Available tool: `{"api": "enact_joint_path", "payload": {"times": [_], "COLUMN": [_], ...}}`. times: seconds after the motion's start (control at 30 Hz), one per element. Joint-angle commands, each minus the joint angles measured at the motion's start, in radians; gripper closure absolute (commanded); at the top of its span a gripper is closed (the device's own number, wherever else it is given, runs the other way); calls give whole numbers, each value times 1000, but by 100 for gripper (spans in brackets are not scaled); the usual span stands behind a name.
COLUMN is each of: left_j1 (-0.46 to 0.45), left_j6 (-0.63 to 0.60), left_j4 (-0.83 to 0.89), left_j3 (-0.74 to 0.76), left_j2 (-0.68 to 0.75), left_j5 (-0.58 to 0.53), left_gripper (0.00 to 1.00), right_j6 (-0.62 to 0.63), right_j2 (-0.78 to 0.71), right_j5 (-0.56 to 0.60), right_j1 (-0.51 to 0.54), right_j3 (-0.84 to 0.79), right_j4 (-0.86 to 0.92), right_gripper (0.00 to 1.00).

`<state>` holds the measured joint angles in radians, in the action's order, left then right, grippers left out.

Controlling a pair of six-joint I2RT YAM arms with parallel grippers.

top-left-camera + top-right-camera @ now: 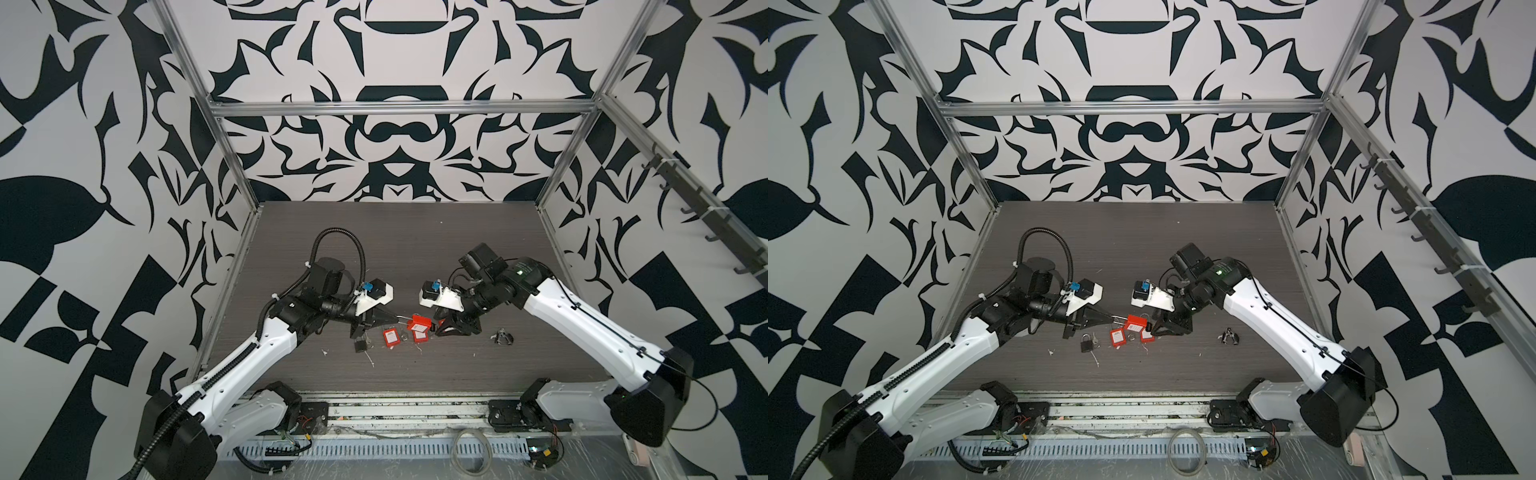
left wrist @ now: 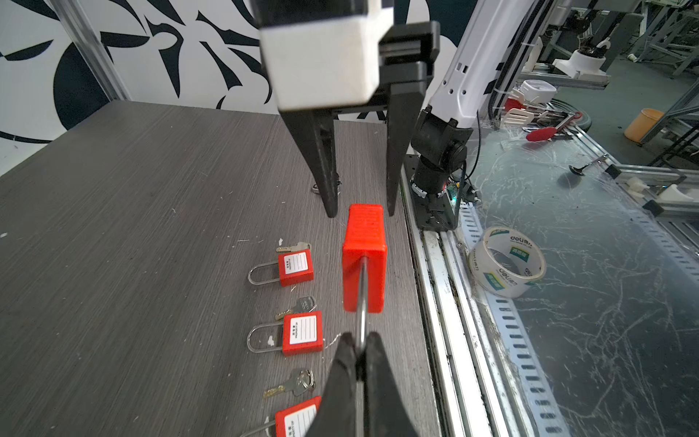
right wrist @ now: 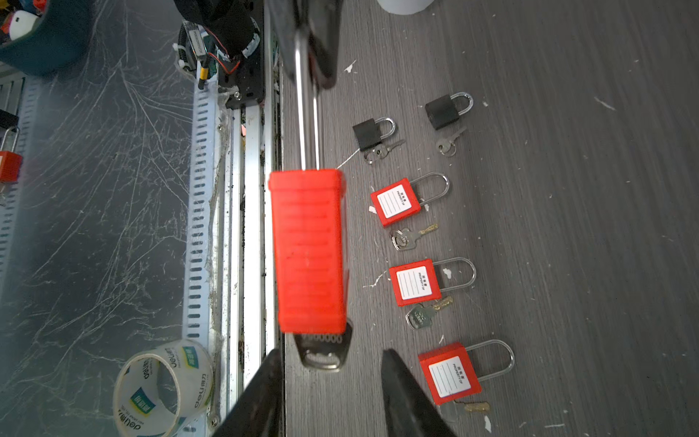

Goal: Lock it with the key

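A red padlock (image 2: 364, 257) hangs in the air above the table, and my left gripper (image 2: 359, 340) is shut on its steel shackle (image 2: 361, 302). Both top views show this padlock (image 1: 419, 322) (image 1: 1137, 322) between the two grippers. A silver key (image 3: 323, 352) sticks out of the bottom of the padlock (image 3: 309, 249). My right gripper (image 3: 330, 352) is open, one finger on each side of the key's head, touching neither side. In a top view the left gripper (image 1: 397, 319) comes in from the left and the right gripper (image 1: 436, 326) from the right.
On the wood-grain table (image 3: 567, 227) lie three more red padlocks (image 3: 415, 282) and two black padlocks (image 3: 367, 134), each with a key beside it. A tape roll (image 3: 162, 386) sits past the table's front rail. A small dark metal piece (image 1: 502, 337) lies to the right.
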<state>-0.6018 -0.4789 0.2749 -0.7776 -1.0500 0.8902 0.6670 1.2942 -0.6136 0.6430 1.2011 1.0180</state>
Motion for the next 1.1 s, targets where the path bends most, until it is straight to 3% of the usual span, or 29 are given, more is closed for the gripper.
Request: {"api": "enact_joint_path", "payload": {"times": [0.0,0.23,0.37,0.53,0.7,1.07], "left_j1": [-10,-15,-15,-15,-15,-22], "left_j6": [0,57,75,54,33,-9], "left_j4": [-1,-75,-100,-68,-35,24], "left_j3": [-29,-8,-2,-16,-29,-48], "left_j2": [-4,1,1,3,-3,-18], "left_j5": [32,38,37,23,27,33], "left_gripper": [100,100,100,100,100,100], "right_j6": [-21,-124,-101,-11,1,13], "right_j2": [12,-51,-73,-175,-202,-112], "right_j5": [-20,182,261,169,133,126], "right_j1": [-1,20,60,65,65,66], "right_j3": [-2,-116,-149,-162,-129,-82], "right_j4": [-25,-309,-331,-229,-102,-164], "right_gripper": [56,55,52,51,51,65]}}
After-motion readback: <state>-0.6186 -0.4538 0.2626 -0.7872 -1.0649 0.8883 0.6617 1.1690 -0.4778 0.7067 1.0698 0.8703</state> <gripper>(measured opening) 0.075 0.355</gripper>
